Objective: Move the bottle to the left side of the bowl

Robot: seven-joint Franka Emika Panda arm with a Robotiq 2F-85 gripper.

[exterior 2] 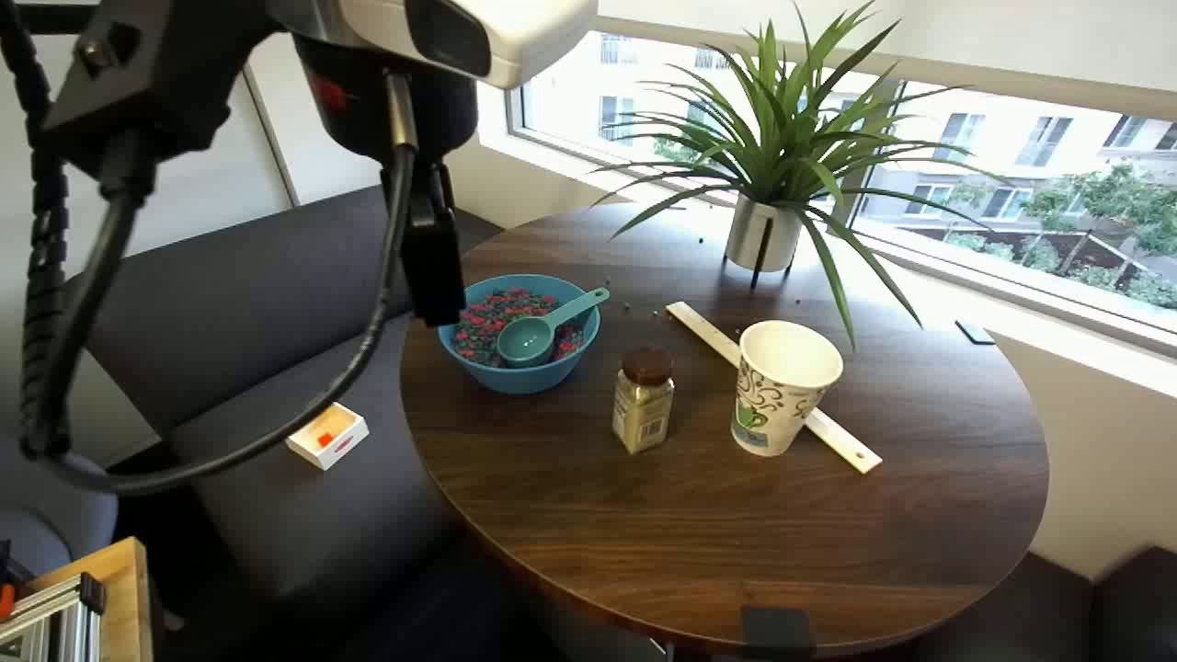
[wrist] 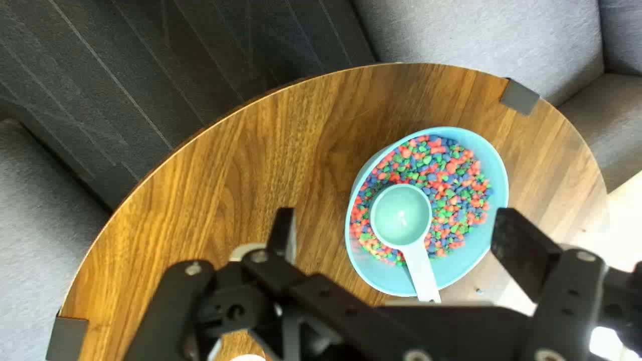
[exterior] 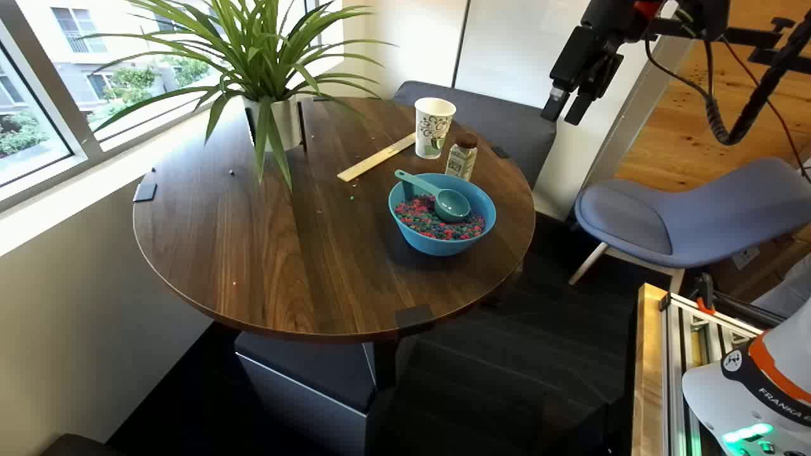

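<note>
Bottle (exterior 2: 644, 414), brown cap, stands upright on the round wooden table (exterior 2: 828, 570). In an exterior view: between bowl (exterior 2: 519, 380) and cup (exterior 2: 782, 395), near each, apart from both, on the picture's right of the bowl. Bowl blue, red, green and blue bits (wrist: 454, 190) inside; teal scoop (wrist: 401, 215) resting in them, handle over the rim. Gripper (wrist: 394, 230) hangs well above the table, jaws spread wide apart; wrist view has the bowl showing between them. Same view: gripper parts hide much of the tabletop, bottle cannot be picked out there. Cup of paper, upright, dark swirls and a green mark. Flat stick (exterior 2: 844, 441) runs behind it; whether the two touch, cannot tell. Plant (exterior 2: 782, 147) by the window (exterior 2: 1021, 152). Off the table: white box (exterior 2: 337, 449) on the dark bench (exterior 2: 276, 257); grey-blue chair (exterior: 697, 215) nearby
</note>
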